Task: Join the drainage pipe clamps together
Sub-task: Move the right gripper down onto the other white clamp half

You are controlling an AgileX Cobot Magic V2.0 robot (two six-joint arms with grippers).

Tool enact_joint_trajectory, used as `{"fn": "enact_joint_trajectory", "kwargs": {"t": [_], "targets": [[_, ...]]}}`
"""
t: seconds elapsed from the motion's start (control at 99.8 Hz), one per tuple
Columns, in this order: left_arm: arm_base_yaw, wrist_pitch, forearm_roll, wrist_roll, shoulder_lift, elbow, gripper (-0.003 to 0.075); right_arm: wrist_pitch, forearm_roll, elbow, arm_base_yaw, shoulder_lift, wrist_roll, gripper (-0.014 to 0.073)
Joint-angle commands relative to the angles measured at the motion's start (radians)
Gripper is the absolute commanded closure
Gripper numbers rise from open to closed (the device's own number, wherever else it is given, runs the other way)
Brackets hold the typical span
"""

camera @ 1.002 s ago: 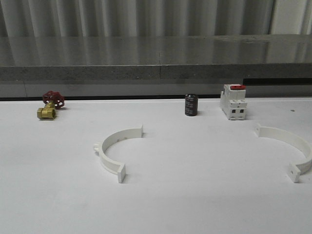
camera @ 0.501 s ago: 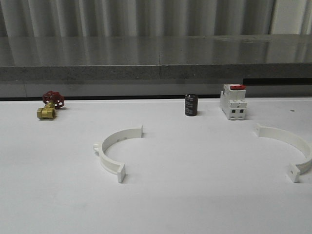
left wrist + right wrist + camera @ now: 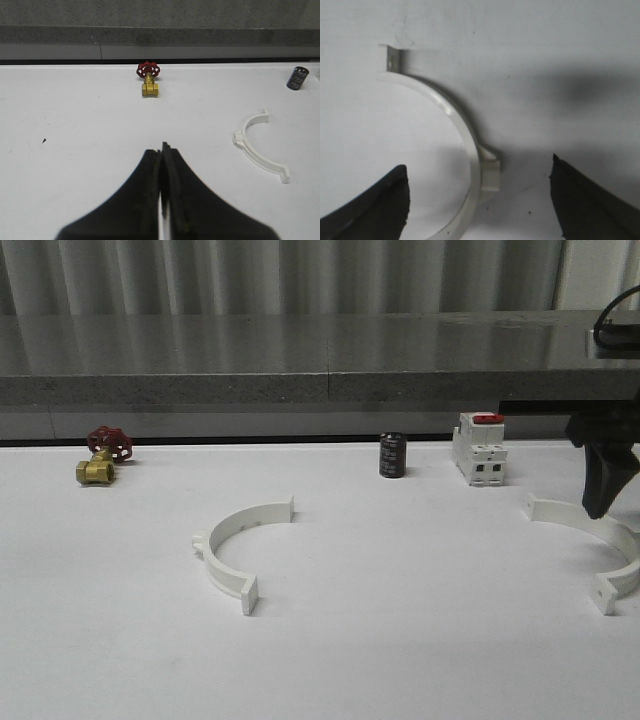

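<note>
Hanging above the right-hand clamp half (image 3: 597,543), the right pincer (image 3: 598,502) shows in the front view as a dark shape at the far right edge of the frame, its tip over the back part of that arc. From its wrist camera the two fingers (image 3: 372,207) stand wide apart with nothing between them but the arc (image 3: 465,145) below; whether they touch the plastic cannot be told. This half-ring lies flat on the white surface (image 3: 400,640), its open side facing left, its front tab close to the right border of the front view, with a small lug on the outer curve.

The left-hand clamp half (image 3: 232,549) lies well apart from it, left of the middle, its open side facing right toward the other half. Between the two halves the white top is bare. In the left wrist view the left-hand half-ring (image 3: 258,146) sits off to one side of the left pincer (image 3: 163,148), whose fingers are pressed together, holding nothing, above bare white.

Along the back edge stand a brass valve with a red handwheel (image 3: 103,454) at left, a small dark cylinder (image 3: 392,455) near the middle, and a white breaker with a red switch (image 3: 479,448) just behind the right-hand half.
</note>
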Motion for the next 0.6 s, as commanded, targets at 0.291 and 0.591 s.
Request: {"fn": "enact_joint_trajectory", "kwargs": {"t": [0.291, 0.591], "targets": [[0.0, -0.067, -0.019, 0.001, 0.007, -0.024, 0.0741, -0.011, 0.005, -0.057, -0.006, 0.065, -0.014, 0.0043], [0.0, -0.067, -0.019, 0.001, 0.007, -0.024, 0.0741, 0.038, 0.034, -0.057, -0.006, 0.072, -0.008, 0.0335]]}}
